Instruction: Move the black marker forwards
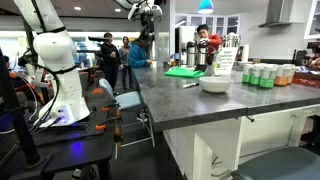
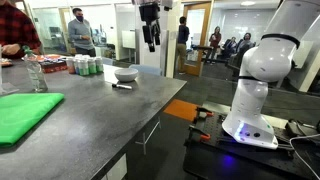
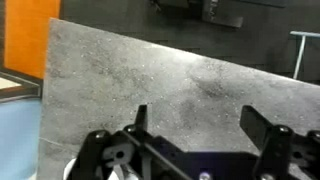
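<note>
The black marker (image 1: 190,84) is a thin dark stick lying on the grey counter (image 1: 200,105), just beside the white bowl (image 1: 214,83). It also shows in an exterior view (image 2: 122,85), in front of the bowl (image 2: 126,73). My gripper (image 1: 148,10) hangs high above the counter, well apart from the marker, in both exterior views (image 2: 150,32). In the wrist view the gripper (image 3: 197,125) is open and empty, with grey counter (image 3: 150,70) below it. The marker is out of the wrist view, and the bowl is partly in it.
A green flat mat (image 1: 183,71) lies on the counter (image 2: 25,115). A row of cans (image 1: 265,75) stands by the bowl (image 2: 85,66). People stand behind the counter. The robot's white base (image 2: 250,95) sits on a side table.
</note>
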### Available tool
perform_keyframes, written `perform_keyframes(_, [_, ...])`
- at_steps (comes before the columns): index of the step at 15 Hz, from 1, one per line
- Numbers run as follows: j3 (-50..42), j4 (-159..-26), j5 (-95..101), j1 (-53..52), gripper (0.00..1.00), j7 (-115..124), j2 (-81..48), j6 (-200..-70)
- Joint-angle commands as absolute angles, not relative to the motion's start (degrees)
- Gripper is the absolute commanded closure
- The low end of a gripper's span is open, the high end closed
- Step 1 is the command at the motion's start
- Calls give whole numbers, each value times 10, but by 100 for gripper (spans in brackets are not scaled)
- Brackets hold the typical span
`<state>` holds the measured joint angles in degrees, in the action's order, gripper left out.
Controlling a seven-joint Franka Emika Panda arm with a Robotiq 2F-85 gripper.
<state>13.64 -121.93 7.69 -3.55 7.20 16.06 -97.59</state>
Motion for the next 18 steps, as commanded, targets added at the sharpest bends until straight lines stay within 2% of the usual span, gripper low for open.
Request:
perform_keyframes(1, [123, -1218, 81, -51, 0, 76, 159, -974])
perform_keyframes(9, [115, -1207, 84, -51, 0, 55, 135, -1006])
perform_keyframes(18, [44, -1121, 37, -28, 0, -92, -83, -1167])
